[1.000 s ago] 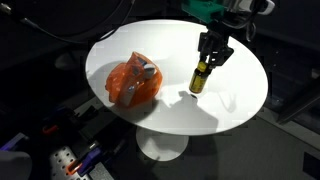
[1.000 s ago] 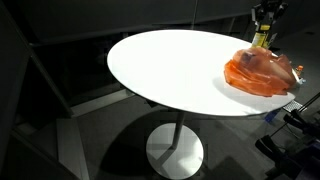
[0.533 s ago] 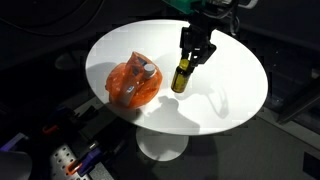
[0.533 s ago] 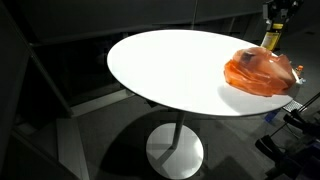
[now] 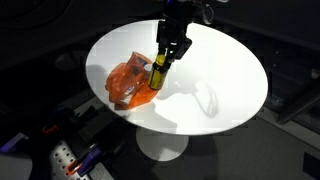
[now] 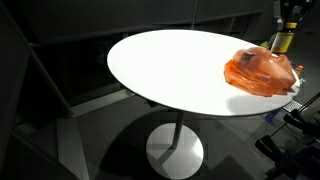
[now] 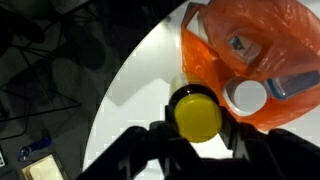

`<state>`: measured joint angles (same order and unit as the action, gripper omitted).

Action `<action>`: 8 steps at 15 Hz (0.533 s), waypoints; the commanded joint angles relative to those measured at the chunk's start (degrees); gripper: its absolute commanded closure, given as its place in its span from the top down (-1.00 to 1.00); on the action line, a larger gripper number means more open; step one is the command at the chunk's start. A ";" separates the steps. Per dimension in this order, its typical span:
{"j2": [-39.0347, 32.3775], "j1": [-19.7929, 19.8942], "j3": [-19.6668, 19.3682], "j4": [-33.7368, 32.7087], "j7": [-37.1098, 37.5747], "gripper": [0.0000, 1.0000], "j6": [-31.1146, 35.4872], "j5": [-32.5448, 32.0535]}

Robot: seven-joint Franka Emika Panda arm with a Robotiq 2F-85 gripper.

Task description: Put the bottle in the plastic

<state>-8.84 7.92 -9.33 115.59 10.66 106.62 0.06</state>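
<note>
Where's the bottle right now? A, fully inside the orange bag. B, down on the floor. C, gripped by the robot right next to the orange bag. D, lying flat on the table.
C: the gripper is clamped on the bottle, at the edge of the orange bag.

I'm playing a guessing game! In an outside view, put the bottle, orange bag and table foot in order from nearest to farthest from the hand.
1. Bottle, held in the hand.
2. Orange bag, just beside it.
3. Table foot, down on the floor.
</note>
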 commanded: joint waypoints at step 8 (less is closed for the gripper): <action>2.05 -1.58 2.49 1.56 -0.47 -0.59 -5.75 0.20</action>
<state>-6.94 6.58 -7.06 117.29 10.65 102.33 0.10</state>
